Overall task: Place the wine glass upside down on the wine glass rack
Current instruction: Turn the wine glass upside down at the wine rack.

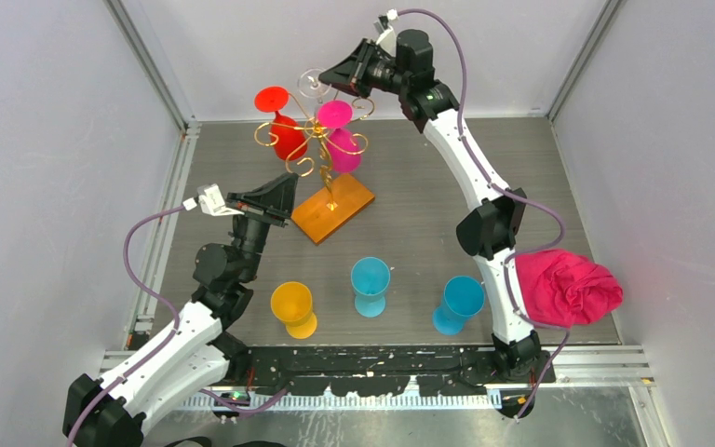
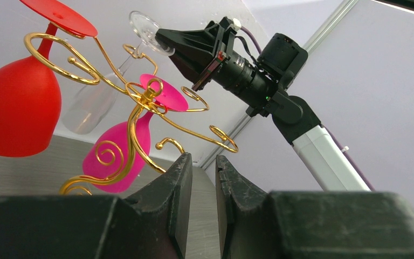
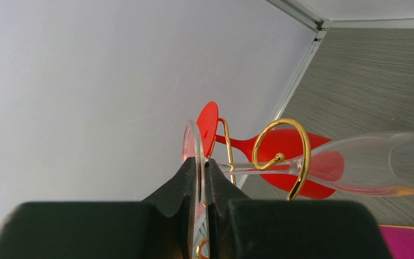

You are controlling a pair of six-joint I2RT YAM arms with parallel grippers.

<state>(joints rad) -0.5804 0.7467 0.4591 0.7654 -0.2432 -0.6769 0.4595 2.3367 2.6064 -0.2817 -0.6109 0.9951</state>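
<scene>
Right wrist view: the right claw (image 3: pixel 199 162) is pinched nearly shut on the thin round foot of the clear see-through wine glass (image 3: pixel 377 162). The glass stretches straight away from the claw: first the foot, then the skinny stem, then the bowl at the far end. The stem runs through one curly arm of the thin gold wire rack (image 3: pixel 302 145) that stands on a flat orange-brown wooden base.

From the left wrist view, the clear glass hangs bowl down but slanted, with its foot up high by the right claw. It is at the back of the rack, beside a red plastic wine glass (image 1: pixel 287 135) and a pink plastic wine glass (image 1: pixel 343 149) that hang upside down.

The left claw (image 2: pixel 202 162) is high, beside the rack. Its two fingers are a little apart and hold nothing. The right arm is the one at the glass.

I think the next move is to let the foot sit down on the gold curl, so the bowl hangs straight. The grey surface (image 1: pixel 428 196) is well below, so a slip could drop the glass.
</scene>
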